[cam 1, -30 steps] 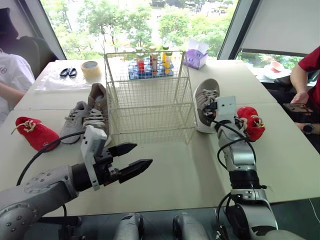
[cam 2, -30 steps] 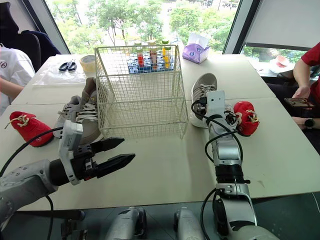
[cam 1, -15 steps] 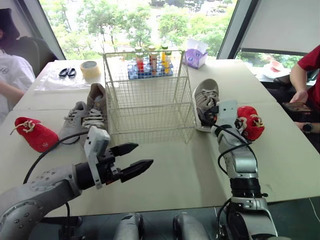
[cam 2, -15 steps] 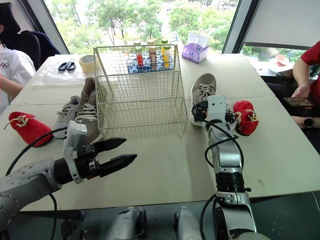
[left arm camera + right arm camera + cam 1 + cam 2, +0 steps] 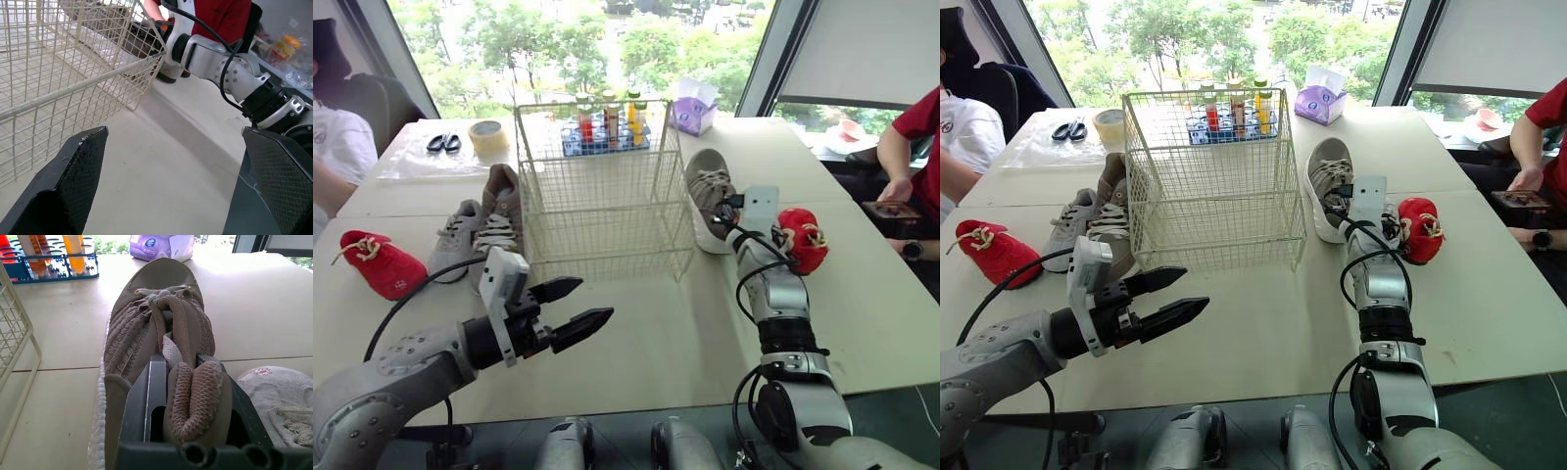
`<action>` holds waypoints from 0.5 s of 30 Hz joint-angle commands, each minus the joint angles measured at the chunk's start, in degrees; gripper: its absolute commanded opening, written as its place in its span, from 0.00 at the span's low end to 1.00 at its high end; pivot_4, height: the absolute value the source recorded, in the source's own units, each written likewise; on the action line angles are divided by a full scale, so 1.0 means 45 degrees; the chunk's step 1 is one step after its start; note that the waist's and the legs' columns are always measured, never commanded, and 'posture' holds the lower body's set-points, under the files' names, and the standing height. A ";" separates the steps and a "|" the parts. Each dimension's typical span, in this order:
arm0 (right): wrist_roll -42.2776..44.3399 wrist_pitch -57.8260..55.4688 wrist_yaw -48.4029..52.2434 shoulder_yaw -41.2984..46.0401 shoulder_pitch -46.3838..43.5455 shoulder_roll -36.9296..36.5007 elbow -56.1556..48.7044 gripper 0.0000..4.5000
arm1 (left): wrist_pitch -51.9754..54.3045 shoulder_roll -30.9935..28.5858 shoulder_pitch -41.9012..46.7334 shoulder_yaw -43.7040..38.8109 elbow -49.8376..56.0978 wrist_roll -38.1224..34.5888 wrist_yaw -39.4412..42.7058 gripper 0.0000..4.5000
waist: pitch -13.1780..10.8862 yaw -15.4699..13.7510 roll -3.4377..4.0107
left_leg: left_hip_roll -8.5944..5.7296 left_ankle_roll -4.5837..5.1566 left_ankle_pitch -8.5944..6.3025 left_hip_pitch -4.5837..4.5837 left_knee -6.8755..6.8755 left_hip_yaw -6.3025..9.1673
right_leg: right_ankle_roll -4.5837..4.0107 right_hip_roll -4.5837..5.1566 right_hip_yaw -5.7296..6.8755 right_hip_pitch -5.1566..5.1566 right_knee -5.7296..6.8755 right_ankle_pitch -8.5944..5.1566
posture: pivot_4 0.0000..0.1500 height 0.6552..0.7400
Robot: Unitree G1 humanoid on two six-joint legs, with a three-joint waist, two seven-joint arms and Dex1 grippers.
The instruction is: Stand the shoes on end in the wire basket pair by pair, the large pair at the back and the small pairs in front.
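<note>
Nearest, the left gripper (image 5: 596, 299) hovered over bare table (image 5: 666, 333) short of the basket's front left corner, its two black fingers spread wide with nothing between them. Open tabletop ran from there across to the right arm and forward to the near table edge.

Further in on the right, the right gripper (image 5: 185, 382) was pinched on the tongue of a tan shoe (image 5: 703, 181). This shoe lay just beside the right wall of the basket (image 5: 607, 230), toe pointing away. It was a large knit shoe with thick tan laces and a white sole. Whether its sole rested on the table could not be told.

A small grey shoe (image 5: 279, 396) sat just beside the tan shoe, cut off at the wrist view's edge, with the right red shoe (image 5: 803, 238) next to it.

The cream wire basket stood mid-table with no shoes in it. Against its left side lay a second tan shoe (image 5: 501, 211) and a grey shoe (image 5: 455, 238), touching each other. The left red shoe (image 5: 382, 262) lay right beside the grey one, near the table's left edge.

Behind the basket, partly screened by its wires, stood a rack of tubes (image 5: 605, 132). A tissue box (image 5: 695, 106), a tape roll (image 5: 489, 134) and scissors (image 5: 443, 143) lay at the far side. A seated person (image 5: 906, 147) was cut off at each side.
</note>
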State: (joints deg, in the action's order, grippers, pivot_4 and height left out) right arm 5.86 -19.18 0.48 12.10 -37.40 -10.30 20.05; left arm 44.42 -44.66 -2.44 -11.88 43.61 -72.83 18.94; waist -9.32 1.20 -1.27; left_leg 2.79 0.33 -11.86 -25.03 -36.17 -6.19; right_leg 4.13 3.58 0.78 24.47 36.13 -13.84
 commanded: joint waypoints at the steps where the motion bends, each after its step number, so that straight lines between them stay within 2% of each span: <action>1: -0.0040 0.0563 -0.0172 0.0121 -0.0035 -0.0270 -0.1327 0.07 | -0.0160 -0.0320 0.0562 -0.0754 0.0141 -0.1245 0.0025 1.00 | -0.0008 -0.0035 0.0012 | 0.0000 0.0000 0.0000 -0.0001 0.0002 0.0001 | 0.0000 0.0000 0.0001 0.0002 -0.0002 0.0000 | 1.00 0.94; 7: -0.0306 0.1364 0.0325 0.0179 -0.1861 -0.2009 -0.4140 0.07 | 0.0074 -0.1795 0.2742 -0.2215 -0.1846 -0.4656 0.0343 1.00 | -0.0159 -0.0081 0.0197 | -0.0025 0.0008 0.0008 -0.0120 -0.0017 -0.0001 | 0.0007 -0.0006 0.0001 0.0113 0.0012 0.0004 | 1.00 0.94; 11: -0.0221 0.1696 0.1212 0.0244 -0.3106 -0.3541 -0.4613 0.07 | 0.0235 -0.2488 0.4623 -0.2668 -0.3821 -0.6041 0.0605 1.00 | -0.0164 -0.0062 0.0203 | -0.0023 0.0018 0.0013 -0.0150 -0.0007 -0.0007 | 0.0060 -0.0041 -0.0002 0.0150 0.0019 0.0025 | 1.00 0.94; 12: -0.0138 0.1816 0.1497 0.0302 -0.3429 -0.3926 -0.4604 0.07 | 0.0251 -0.2579 0.5136 -0.2751 -0.4358 -0.6270 0.0624 1.00 | -0.0165 -0.0070 0.0201 | -0.0022 0.0018 0.0012 -0.0141 -0.0002 -0.0007 | 0.0075 -0.0053 -0.0002 0.0144 0.0018 0.0021 | 1.00 0.94; 15: 0.0839 0.2899 0.5255 -0.0034 -0.5153 -0.6258 -0.4161 0.07 | 0.0263 -0.3171 0.7693 -0.2724 -0.7287 -0.5326 0.1159 1.00 | -0.0197 -0.0095 0.0192 | -0.0021 0.0015 0.0012 -0.0129 -0.0006 -0.0005 | 0.0085 -0.0086 -0.0001 0.0129 0.0020 0.0013 | 1.00 0.94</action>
State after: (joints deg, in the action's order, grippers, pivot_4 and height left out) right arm 6.93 -10.29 15.30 11.98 -56.26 -34.82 2.82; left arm 45.97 -57.12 28.16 -21.95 16.70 -98.64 22.45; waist -10.20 0.77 -0.40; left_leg 2.67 0.36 -11.77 -25.63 -36.14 -6.24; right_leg 4.51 3.17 0.78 25.09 36.19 -13.79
